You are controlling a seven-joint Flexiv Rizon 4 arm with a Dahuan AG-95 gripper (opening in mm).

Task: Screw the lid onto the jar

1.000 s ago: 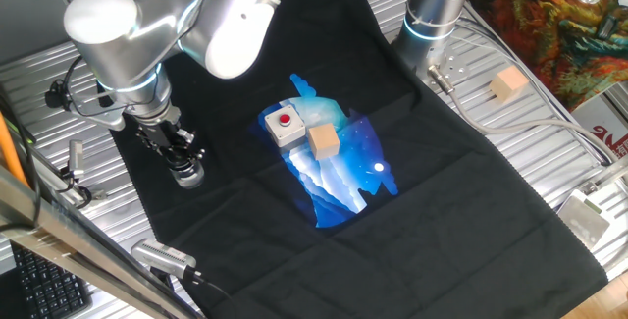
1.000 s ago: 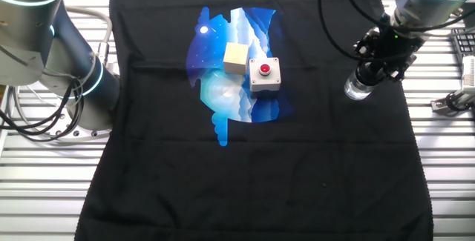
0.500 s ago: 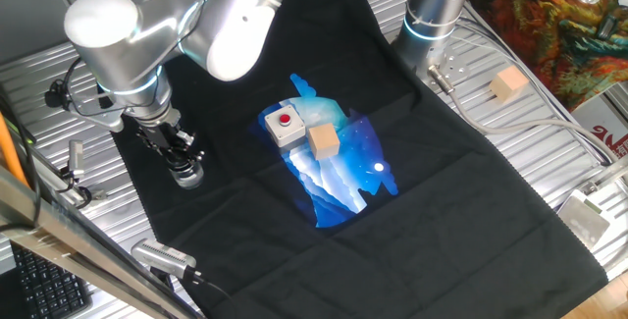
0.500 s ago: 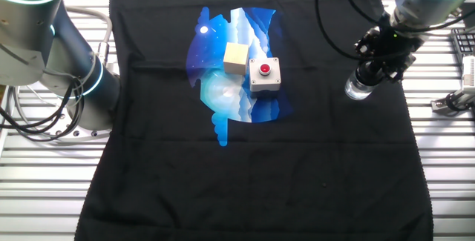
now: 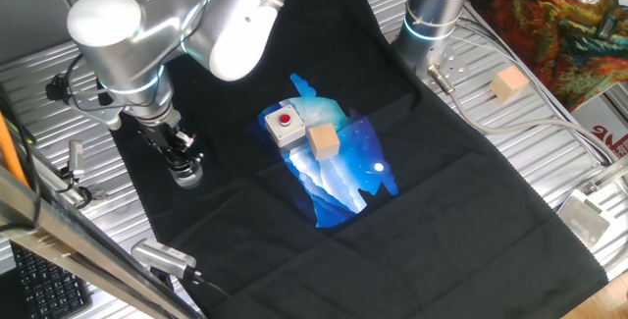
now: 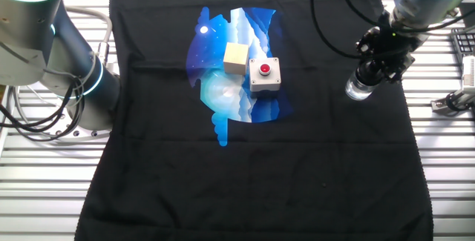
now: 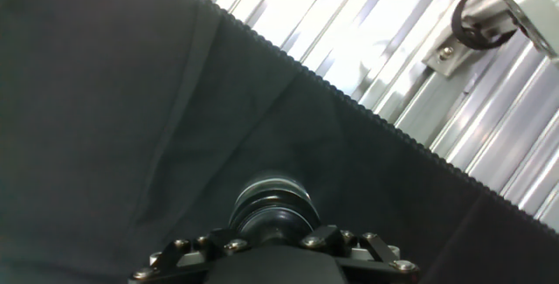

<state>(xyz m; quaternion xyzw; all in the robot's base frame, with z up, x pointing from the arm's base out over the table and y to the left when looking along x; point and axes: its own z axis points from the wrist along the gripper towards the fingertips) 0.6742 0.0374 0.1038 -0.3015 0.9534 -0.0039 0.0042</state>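
Note:
The jar (image 5: pixel 187 175) is a small clear glass cylinder standing upright on the black cloth near its left edge. It also shows in the other fixed view (image 6: pixel 357 88). My gripper (image 5: pixel 180 153) points down right over it, with its fingers closed round the black lid (image 7: pixel 272 207) on the jar's top. In the other fixed view the gripper (image 6: pixel 373 69) hides the lid. In the hand view the gripper (image 7: pixel 272 232) frames the lid's dark round top, and the jar below is mostly hidden.
A grey box with a red button (image 5: pixel 285 125) and a tan wooden cube (image 5: pixel 323 141) sit on the blue print mid-cloth. A second cube (image 5: pixel 508 83) lies off the cloth, back right. Another arm's base (image 5: pixel 432 15) stands behind. The cloth's edge (image 7: pixel 384 118) and metal slats are close by.
The wrist and arm have turned slightly over the jar. The jar stays in the same place, and the gripper stays closed on the lid.

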